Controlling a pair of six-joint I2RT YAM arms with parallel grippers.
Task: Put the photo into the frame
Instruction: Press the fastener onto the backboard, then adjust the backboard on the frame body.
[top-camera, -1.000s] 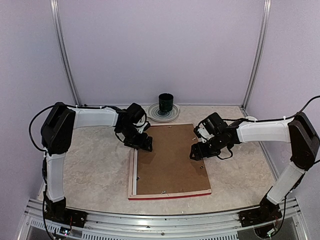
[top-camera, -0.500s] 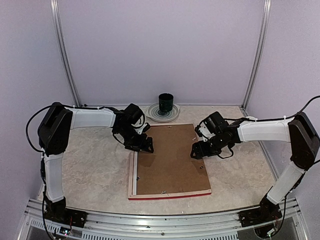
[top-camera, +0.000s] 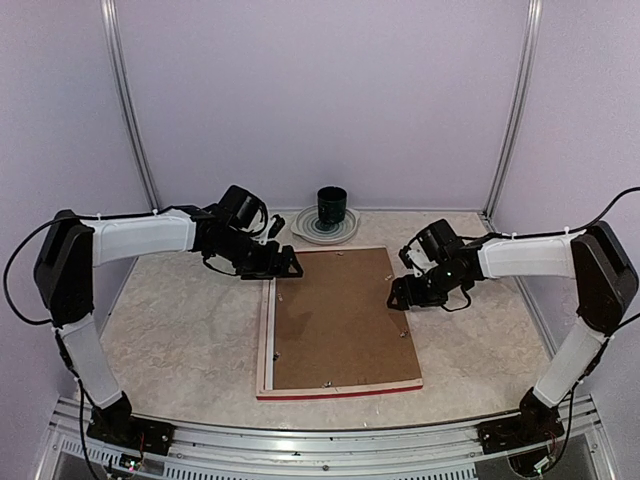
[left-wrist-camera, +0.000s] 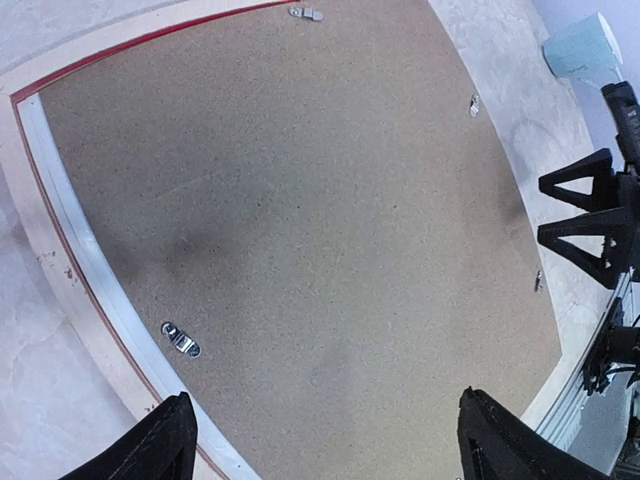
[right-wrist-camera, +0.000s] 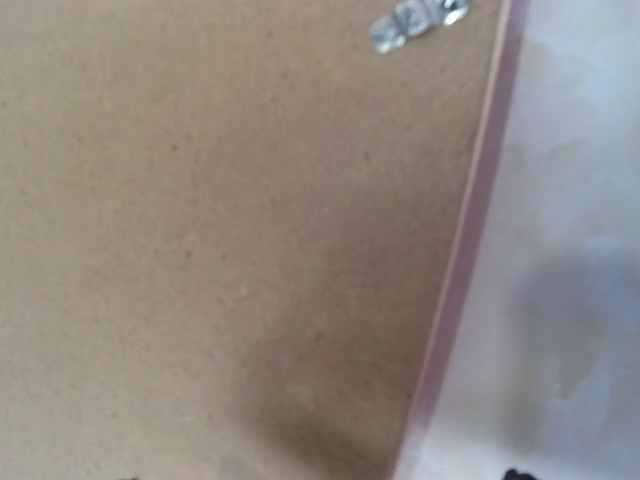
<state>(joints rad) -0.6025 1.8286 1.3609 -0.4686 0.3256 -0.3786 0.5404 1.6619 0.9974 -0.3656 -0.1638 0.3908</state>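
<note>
Change noted: your left arm is lifting away from the frame (top-camera: 264, 345). A second ago the left fingers (top-camera: 287, 268) were low over the frame's far-left corner. Now they are hovering higher over that corner, spread wide and holding nothing. The right fingers (top-camera: 398, 297) are shifting only slightly and are staying over the frame's right edge. The left wrist view shows them standing apart with nothing between them.

The frame is lying face down on the surface (top-camera: 180, 330), pale wood back up, with its red edge showing along the near side. The brown board (top-camera: 335, 320) is filling its opening.

The photo is not showing in any view. It is probably lying under the board, inside the frame, but you cannot confirm that from here.

Reading: the insertion is looking done and you are moving to the closing step. Metal clips (left-wrist-camera: 181, 339) are sitting along the board's edges, and whether they are turned home is not clear. A pale strip is showing between the board and the frame's left rail, so check the seating there.
</note>
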